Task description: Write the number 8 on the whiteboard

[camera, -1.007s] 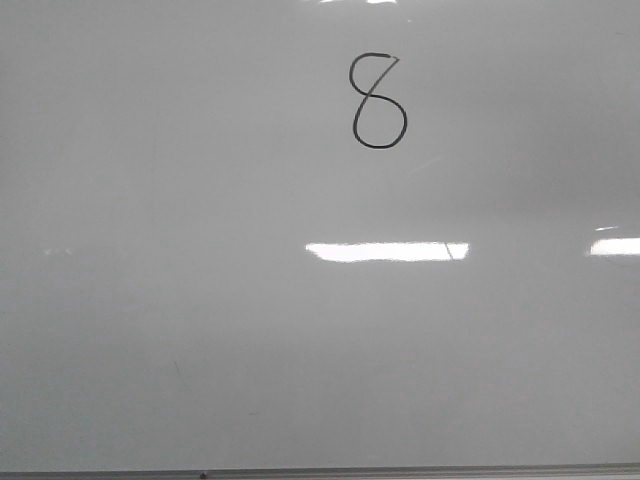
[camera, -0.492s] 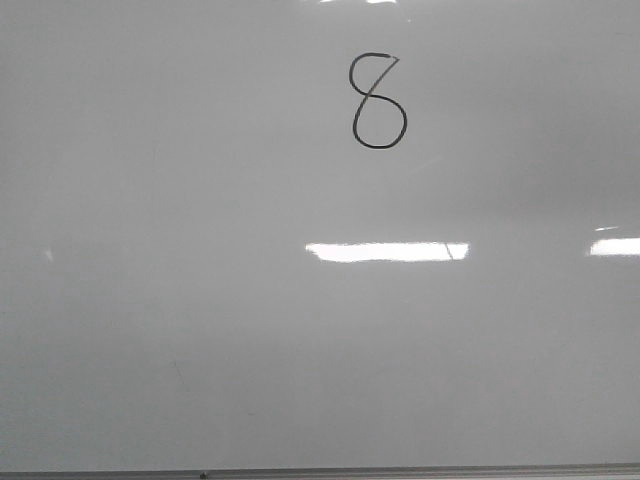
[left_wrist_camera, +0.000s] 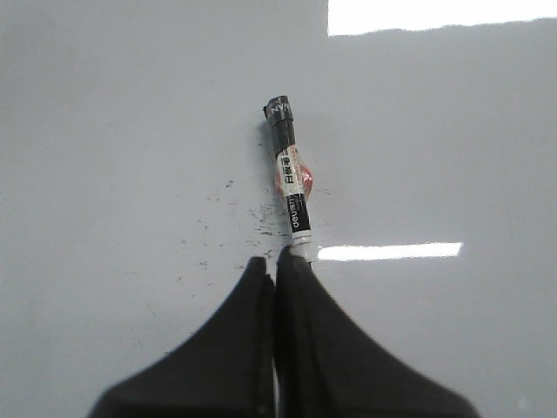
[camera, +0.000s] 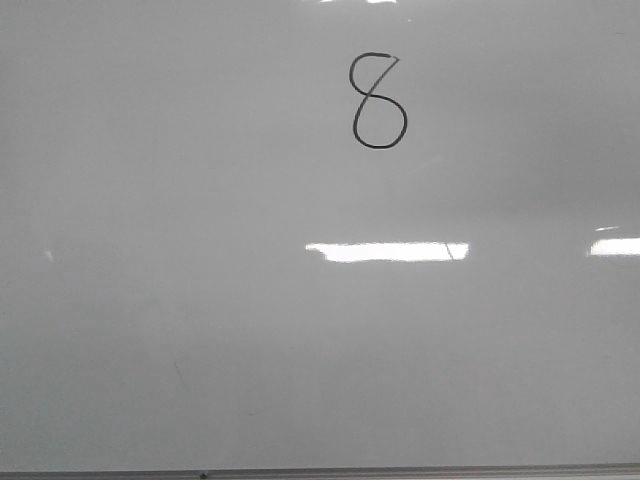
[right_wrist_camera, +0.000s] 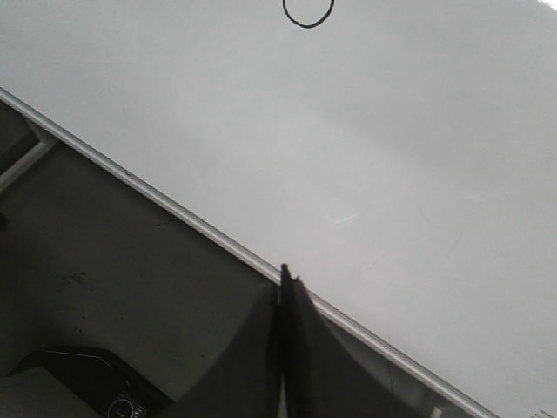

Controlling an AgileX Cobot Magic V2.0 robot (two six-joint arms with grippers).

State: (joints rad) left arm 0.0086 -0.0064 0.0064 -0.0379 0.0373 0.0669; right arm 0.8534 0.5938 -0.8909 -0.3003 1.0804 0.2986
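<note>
Left tool (left_wrist_camera: pixel 277 261): closed on nothing, just short of a marker (left_wrist_camera: pixel 291 187), cap end pointing away over the whiteboard (camera: pixel 200 250).
Number 8 (camera: pixel 378 102): black, in the board's upper middle in the front view, right of centre.
Right tool (right_wrist_camera: pixel 285 283): fingers pressed together, holding nothing, above the board's metal edge strip (right_wrist_camera: pixel 174 209).

The left gripper (left_wrist_camera: pixel 278 261) has its black fingers pressed together just short of a marker's end; the right gripper (right_wrist_camera: pixel 287 283) is fully closed, holding nothing.
</note>
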